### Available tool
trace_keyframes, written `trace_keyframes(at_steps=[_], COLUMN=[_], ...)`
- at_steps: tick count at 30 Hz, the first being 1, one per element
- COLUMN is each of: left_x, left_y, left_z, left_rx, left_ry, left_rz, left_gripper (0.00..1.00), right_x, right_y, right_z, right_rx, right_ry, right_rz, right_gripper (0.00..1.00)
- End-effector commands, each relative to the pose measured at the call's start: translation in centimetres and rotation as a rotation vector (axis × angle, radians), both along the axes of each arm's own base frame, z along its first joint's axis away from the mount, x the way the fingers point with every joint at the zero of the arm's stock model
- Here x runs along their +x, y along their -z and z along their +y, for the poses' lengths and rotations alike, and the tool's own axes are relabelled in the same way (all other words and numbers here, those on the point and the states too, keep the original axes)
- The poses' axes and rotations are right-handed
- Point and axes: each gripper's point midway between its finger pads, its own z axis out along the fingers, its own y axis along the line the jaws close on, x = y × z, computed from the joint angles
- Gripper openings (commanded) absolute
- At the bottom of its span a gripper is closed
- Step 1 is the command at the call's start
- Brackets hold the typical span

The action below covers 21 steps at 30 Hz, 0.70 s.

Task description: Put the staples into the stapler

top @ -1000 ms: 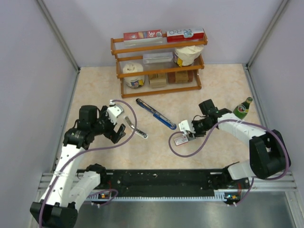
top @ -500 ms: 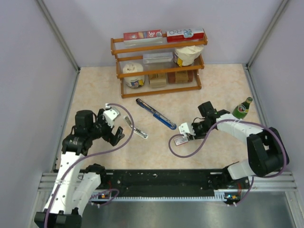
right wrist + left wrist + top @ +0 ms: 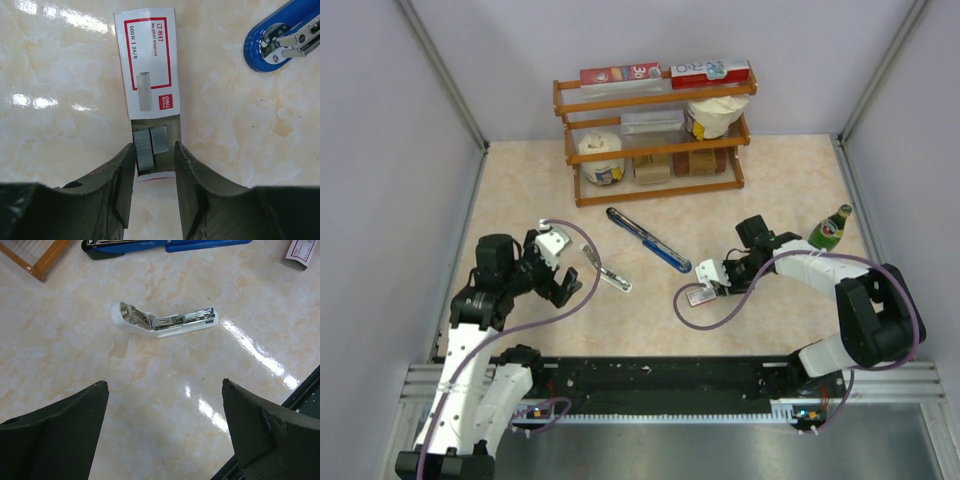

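Note:
The staples' red-and-white box [image 3: 147, 65] lies flat on the table with its inner tray slid out toward me. Grey staple strips [image 3: 150, 142] show in the tray. My right gripper [image 3: 155, 150] holds the tray's near end, one finger against each side. In the top view the box [image 3: 700, 296] lies under the right gripper [image 3: 713, 285]. A small white stapler [image 3: 165, 321] lies opened on the table, its metal channel showing. My left gripper [image 3: 164, 384] hangs open over bare table short of it. A blue stapler [image 3: 648, 240] lies opened out flat between the arms.
A wooden rack [image 3: 655, 140] with boxes, a roll and jars stands at the back. A green bottle [image 3: 830, 228] is upright just behind my right forearm. Purple cables loop beside both wrists. Grey walls close in the table on both sides.
My left gripper has barely moved, still open. The right gripper has stayed on the box's tray, barely shifting.

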Motion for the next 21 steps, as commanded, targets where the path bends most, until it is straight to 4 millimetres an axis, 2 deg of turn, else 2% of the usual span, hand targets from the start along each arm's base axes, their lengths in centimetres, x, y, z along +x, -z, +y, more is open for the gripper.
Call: trace_keyframes(at_steps=[1,21], left_x=[0.51,0.66], left_y=[-0.96,-1.10], left_z=[-0.19,0.00], left_rx=[-0.019,-0.023], left_ry=[0.011,0.003], left_rz=[-0.058,-0.060], left_gripper=[0.99,0.99], right_x=[0.23,0.79], right_y=[-1.50,-1.87], right_z=[1.33,1.68], right_rx=[0.064,0.082], right_ry=[-0.017,0.010], right_rz=[-0.032,-0.039], right_gripper=[0.37,0.37])
